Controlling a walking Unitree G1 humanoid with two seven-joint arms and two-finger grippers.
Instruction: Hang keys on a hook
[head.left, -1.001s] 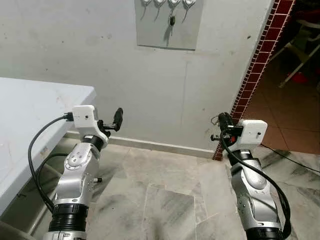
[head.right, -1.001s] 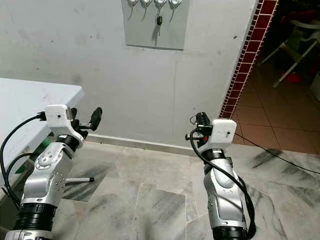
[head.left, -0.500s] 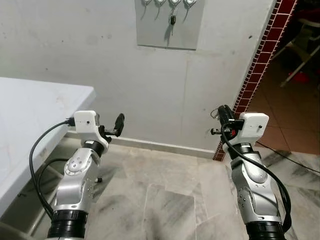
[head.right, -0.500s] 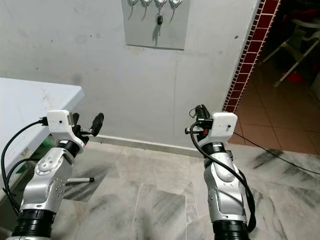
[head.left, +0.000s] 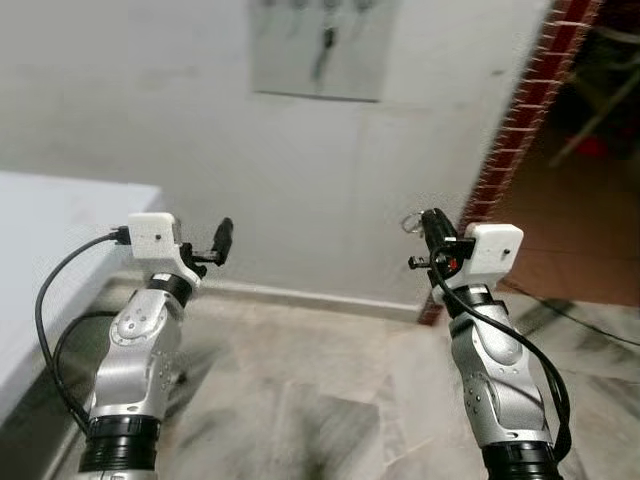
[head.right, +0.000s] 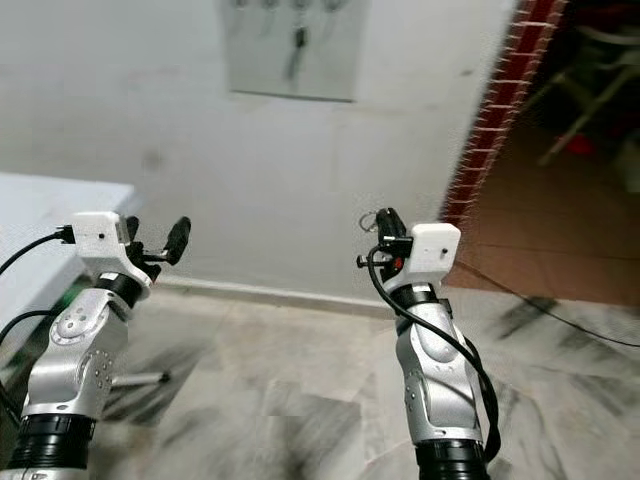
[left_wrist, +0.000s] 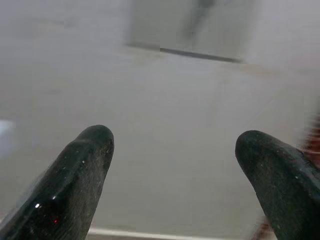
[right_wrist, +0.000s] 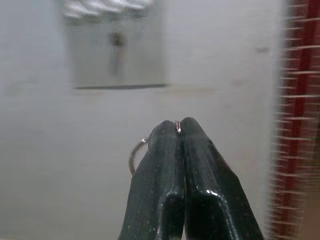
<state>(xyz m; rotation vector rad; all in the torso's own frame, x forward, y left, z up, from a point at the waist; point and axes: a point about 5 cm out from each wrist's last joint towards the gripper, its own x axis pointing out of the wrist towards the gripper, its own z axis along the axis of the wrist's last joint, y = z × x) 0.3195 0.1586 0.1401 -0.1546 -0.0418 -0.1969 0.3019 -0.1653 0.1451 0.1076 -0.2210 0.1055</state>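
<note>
Two silver, jointed metal arms end in white box-shaped wrist housings. Each carries a gripper of long, glossy black fingers (left_wrist: 75, 180), and looping black cables (head.left: 60, 300) run from each housing down the forearm.

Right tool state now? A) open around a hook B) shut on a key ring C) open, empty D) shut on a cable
B: in the right wrist view the right tool has its fingers pressed together, with the key ring pinched between them and looping out to one side; the hook board is on the wall ahead.
</note>
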